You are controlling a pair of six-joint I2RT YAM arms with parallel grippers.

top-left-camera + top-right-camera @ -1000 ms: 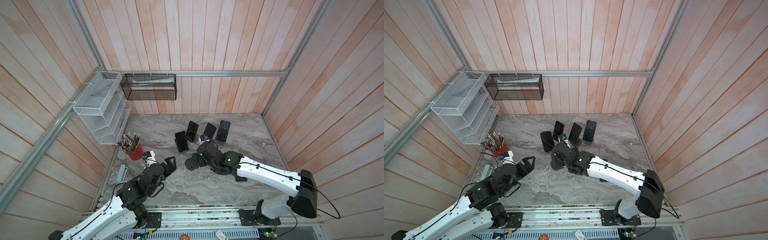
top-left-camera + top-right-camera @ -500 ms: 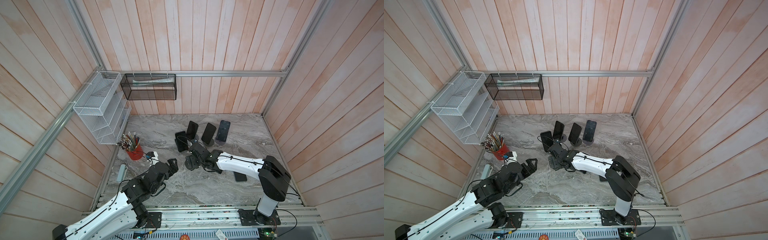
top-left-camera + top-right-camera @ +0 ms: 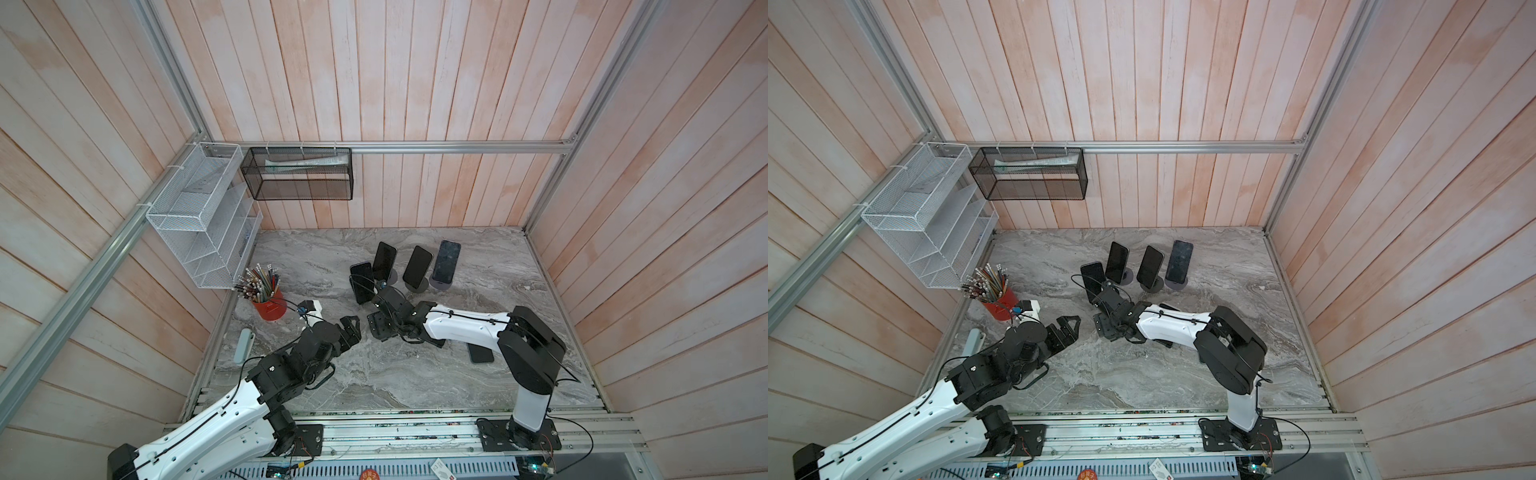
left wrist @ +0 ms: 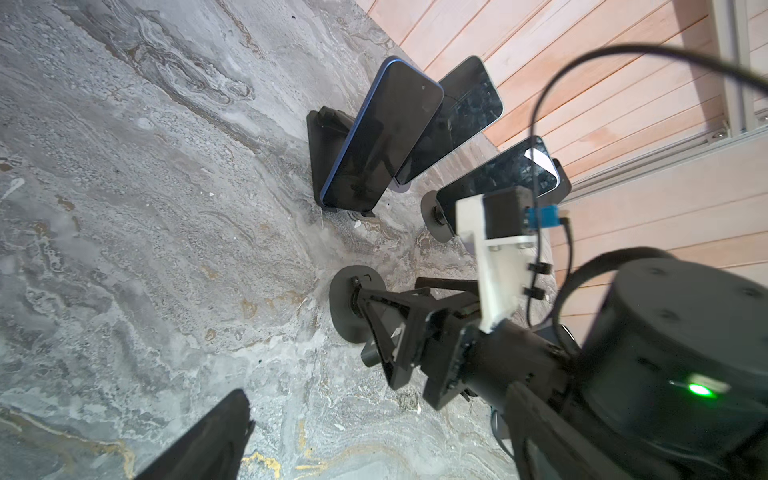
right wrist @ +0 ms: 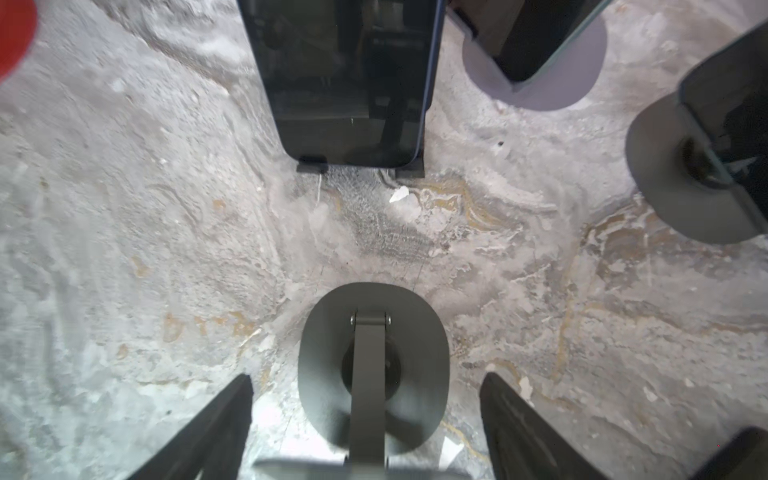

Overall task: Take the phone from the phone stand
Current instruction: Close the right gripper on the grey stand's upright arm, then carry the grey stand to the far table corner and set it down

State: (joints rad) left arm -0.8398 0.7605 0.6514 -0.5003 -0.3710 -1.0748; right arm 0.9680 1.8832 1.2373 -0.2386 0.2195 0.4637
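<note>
Several dark phones lean on stands at the back of the marble table. The nearest is a blue-edged phone (image 3: pixel 361 282) (image 4: pixel 382 137) (image 5: pixel 349 79) on a black stand (image 4: pixel 322 149). In front of it, my right gripper (image 3: pixel 376 316) (image 3: pixel 1104 312) (image 5: pixel 370 432) is open, low over an empty phone stand (image 5: pixel 374 365) (image 4: pixel 353 303). One of its fingers (image 5: pixel 216 428) stands on each side of that oval base without touching it. My left gripper (image 3: pixel 352 326) (image 3: pixel 1069 326) is open just left of it and holds nothing. Both left fingers show in the left wrist view.
Other phones stand on round bases (image 3: pixel 384 255) (image 3: pixel 417 264) (image 3: pixel 446 259). A phone (image 3: pixel 480 353) lies flat, half under the right arm. A red cup of pencils (image 3: pixel 268 303) sits at the left. Wire racks (image 3: pixel 199 216) (image 3: pixel 297 174) hang on the walls.
The right arm's elbow has swung in from the right toward the middle, while its gripper stayed by the empty stand. The left gripper has crept slightly toward it.
</note>
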